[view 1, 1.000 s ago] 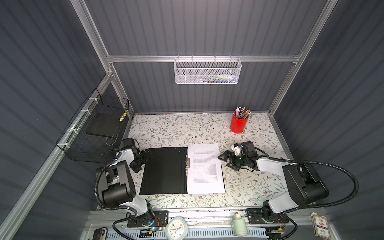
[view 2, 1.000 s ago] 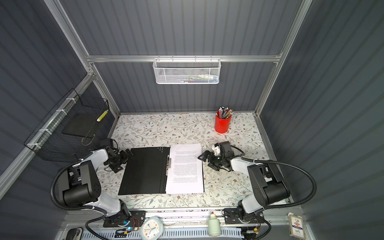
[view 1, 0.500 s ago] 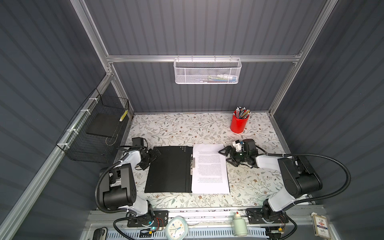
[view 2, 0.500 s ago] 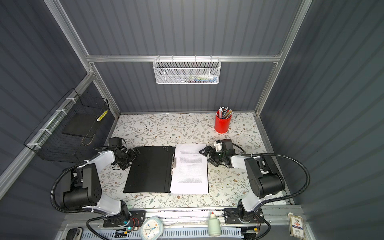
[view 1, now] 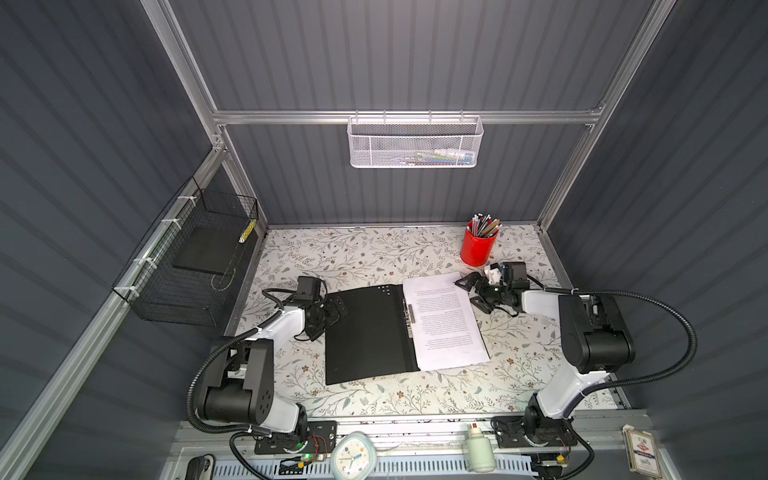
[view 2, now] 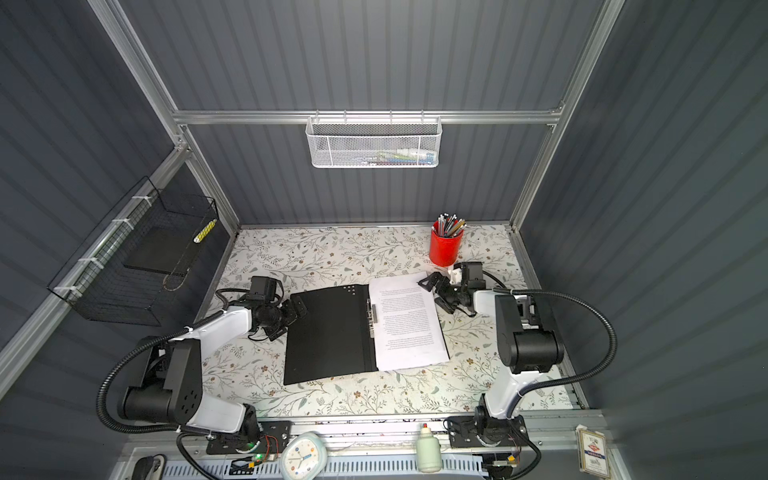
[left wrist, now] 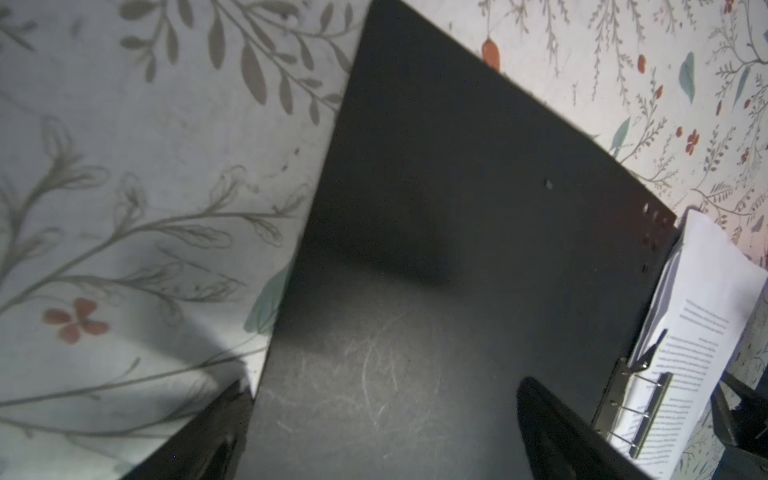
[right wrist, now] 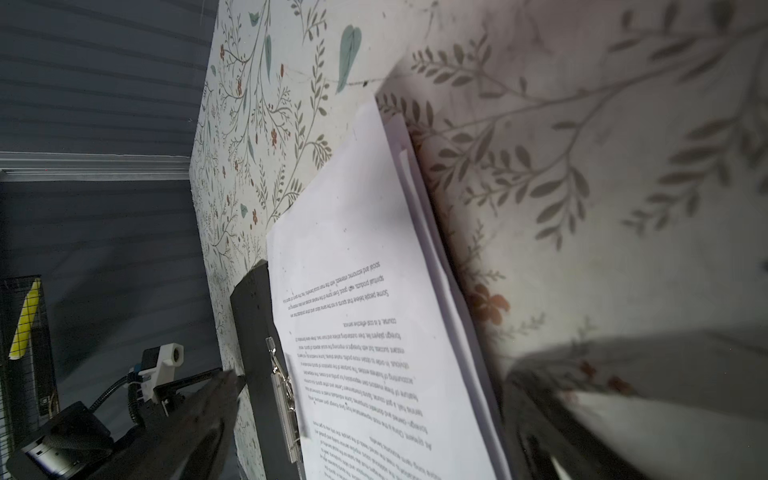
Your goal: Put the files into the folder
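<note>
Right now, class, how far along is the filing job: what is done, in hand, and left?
Done: the folder lies open with the files stacked on its right half beside the metal clip. In hand: nothing; the left pincer and right pincer stand open at opposite sides. Left: probably closing the folder; whether the clip grips the files is unclear.

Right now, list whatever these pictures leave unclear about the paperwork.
- Open black-lined folder: outer cover colour, facing down in every view.
- Its right half: covered by the white printed paper sheets in both top views.
- Sheet count: edges overlap in the right wrist view.
- Lower sheets' print: covered by the top sheet in every view.
- Metal spine clip: whether it pins the sheets is unclear in every view.
</note>
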Available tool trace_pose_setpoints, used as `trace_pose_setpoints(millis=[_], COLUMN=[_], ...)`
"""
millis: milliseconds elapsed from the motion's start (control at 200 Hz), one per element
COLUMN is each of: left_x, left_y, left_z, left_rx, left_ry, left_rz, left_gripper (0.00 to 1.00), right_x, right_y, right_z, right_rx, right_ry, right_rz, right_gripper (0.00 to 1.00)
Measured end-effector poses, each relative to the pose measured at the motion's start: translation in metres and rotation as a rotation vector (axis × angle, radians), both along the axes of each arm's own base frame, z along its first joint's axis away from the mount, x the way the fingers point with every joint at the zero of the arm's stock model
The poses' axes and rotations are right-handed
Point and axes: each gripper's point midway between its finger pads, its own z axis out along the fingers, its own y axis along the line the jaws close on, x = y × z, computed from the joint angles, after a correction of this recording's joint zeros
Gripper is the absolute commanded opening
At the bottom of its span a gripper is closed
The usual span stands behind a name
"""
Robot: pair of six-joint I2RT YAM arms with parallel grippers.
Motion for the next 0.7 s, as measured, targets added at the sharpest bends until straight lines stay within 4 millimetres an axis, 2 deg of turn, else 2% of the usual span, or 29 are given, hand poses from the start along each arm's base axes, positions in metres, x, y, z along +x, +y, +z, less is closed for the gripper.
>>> trace_pose_setpoints(millis=[105,240,345,400,445,500,570,640,700], left_x=[-0.007,-0.015,-0.016,-0.008,0.003,0.018,0.034,0.045,0.048], left_y=[0.001,0.019,0.045,0.046,0.040,0.025,-0.009,-0.046,-0.075], left_z=[-0.001,-0.001,0.009,0.023,0.041,0.064,0.092,0.105,0.101], left_rx=[0.009,-0.014,-0.017,-0.015,-0.017,-0.024,-0.067,-0.140,-0.214], left_ry=[0.038,0.093,0.113,0.086,0.037,-0.031,-0.114,-0.171,-0.170], left_rz=[-0.004,0.039,0.096,0.084,0.051,-0.003,-0.106,-0.202,-0.257], left_gripper=[1.00,1.00,1.00,1.00,1.00,1.00,1.00,1.00,1.00], right_x=[0.002,-0.005,-0.009,-0.007,-0.004,0.001,0.003,0.002,-0.001], right_y=[-0.002,-0.016,-0.025,-0.023,-0.013,0.008,0.045,0.085,0.115], right_z=[-0.001,-0.001,0.017,0.032,0.046,0.067,0.091,0.110,0.116], right_rx=[-0.042,-0.152,-0.220,-0.236,-0.242,-0.237,-0.207,-0.154,-0.112], right_ry=[0.011,0.037,0.000,-0.036,-0.079,-0.144,-0.225,-0.296,-0.327], right_rz=[0.003,-0.032,-0.040,-0.024,0.009,0.075,0.178,0.289,0.368], right_gripper=[0.99,0.99,0.99,0.99,0.99,0.99,0.99,0.99,0.99])
